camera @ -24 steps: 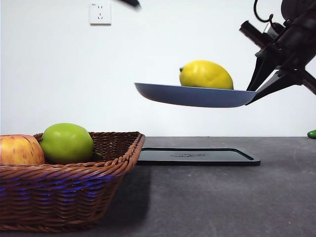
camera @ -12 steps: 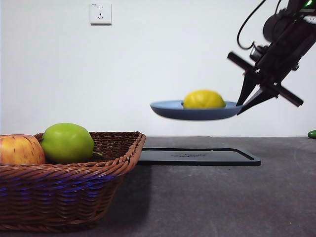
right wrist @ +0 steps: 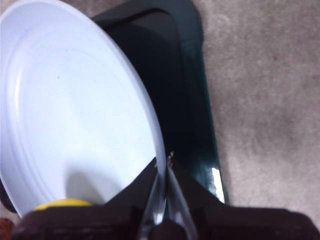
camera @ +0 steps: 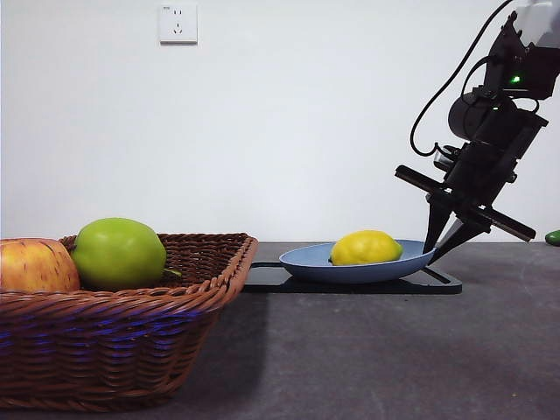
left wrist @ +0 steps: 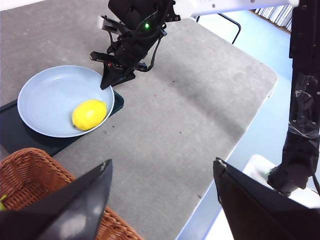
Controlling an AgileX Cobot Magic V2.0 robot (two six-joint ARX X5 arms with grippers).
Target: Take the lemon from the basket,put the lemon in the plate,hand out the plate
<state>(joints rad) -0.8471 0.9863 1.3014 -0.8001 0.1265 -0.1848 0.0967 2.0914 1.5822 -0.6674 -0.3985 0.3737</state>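
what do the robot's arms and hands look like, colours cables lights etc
The right hand is matte black with two thin tapering fingers under a flat crossbar. Its arm is black with a white upper link, a looping black cable and a small green light. The left hand shows two broad, wedge-shaped black fingers.

**Surfaces and finishes on the desk**

The basket (camera: 131, 324) is showing reddish-brown woven wicker, rough and ribbed, with a braided rim. The plate (camera: 306, 261) is looking matt blue and smooth, and the lemon (camera: 366, 248) on it is showing a smooth bright yellow skin. Under them the black tray (camera: 437, 282) is catching light with a glossy, plastic-like sheen. The desk (camera: 394, 359) is appearing grey, matt and faintly grainy. The green apple (camera: 118, 254) is shining softly.
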